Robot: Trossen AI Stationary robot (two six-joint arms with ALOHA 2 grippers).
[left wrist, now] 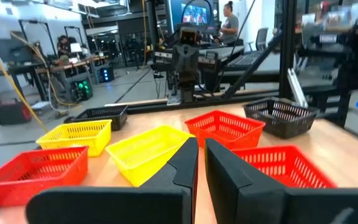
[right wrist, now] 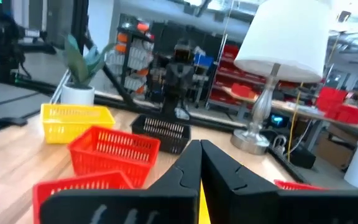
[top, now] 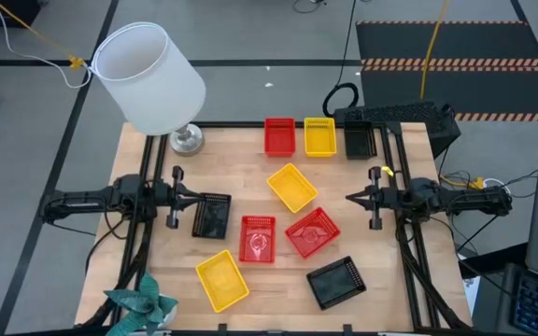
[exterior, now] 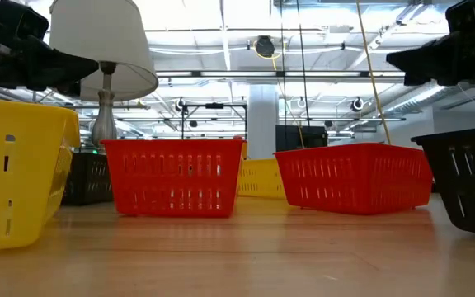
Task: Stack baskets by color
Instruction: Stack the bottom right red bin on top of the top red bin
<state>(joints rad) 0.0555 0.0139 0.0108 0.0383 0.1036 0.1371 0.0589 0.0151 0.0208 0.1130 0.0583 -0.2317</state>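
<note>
Two hands hover level above the desk point(top: 157, 149), facing each other across it. The left hand point(top: 194, 200) sits at the left edge, fingers nearly together with a narrow gap and nothing between them, its tips over a black basket point(top: 212, 217). The right hand point(top: 350, 197) sits at the right edge, fingers pressed together, empty.

Nine baskets lie separate, none stacked: three red, three yellow, three black. Along the far edge stand a red basket point(top: 279, 136), a yellow basket point(top: 319, 136) and a second black one point(top: 360, 140) in a row. Mid-desk lie a yellow one point(top: 292, 187), two red ones point(top: 257, 239) point(top: 312, 231), another yellow point(top: 221, 279) and another black point(top: 335, 282).

A white-shaded lamp point(top: 149, 77) stands at the far left corner, a potted plant point(top: 140, 304) at the near left. Desk surface is pale wood; workshop benches and equipment fill the room beyond.
</note>
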